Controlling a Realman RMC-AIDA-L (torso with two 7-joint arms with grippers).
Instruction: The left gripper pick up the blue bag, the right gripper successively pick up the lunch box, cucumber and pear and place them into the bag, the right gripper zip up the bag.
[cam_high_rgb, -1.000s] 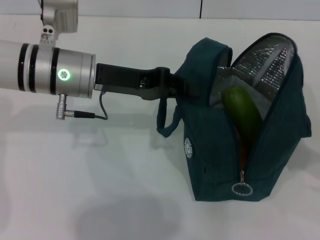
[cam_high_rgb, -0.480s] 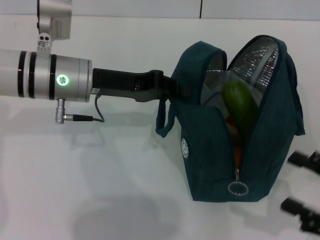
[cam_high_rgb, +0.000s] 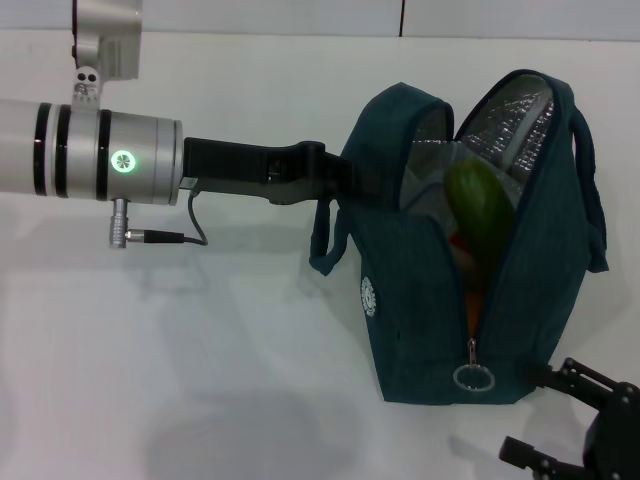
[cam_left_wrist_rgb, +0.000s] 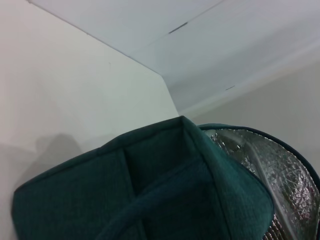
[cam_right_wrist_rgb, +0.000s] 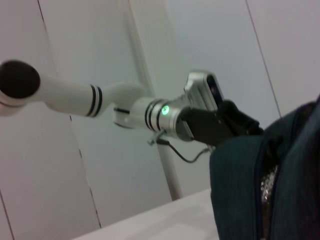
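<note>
Soft fabric all round on the blue bag (cam_high_rgb: 430, 290), so likely to sag and shift under any pull (the foil lining adds little stiffness). Probably fairly weighty now, with the cucumber (cam_high_rgb: 485, 215) standing up in the open mouth and something orange, perhaps the pear, just glimpsed below it; lunch box not visible from here. Stands on the table (cam_high_rgb: 200, 380), mouth gaping, zip undone to near the base.

Best hold for closing: the silver ring zipper pull (cam_high_rgb: 473, 378), small, hard and smooth, hanging low on the front face and liable to slip from between fingers. Judged to need a firm pinch and a pull along the zip line while the fabric is kept taut.

Left gripper (cam_high_rgb: 345, 180) reaches level from the left, clenched on the bag's upper edge by the handle, holding that side up; bag directly beyond its fingertips.

Right gripper (cam_high_rgb: 570, 425) sits low at the near right corner, fingers spread and holding nothing; ring pull lies to its left and slightly above, near but apart.
</note>
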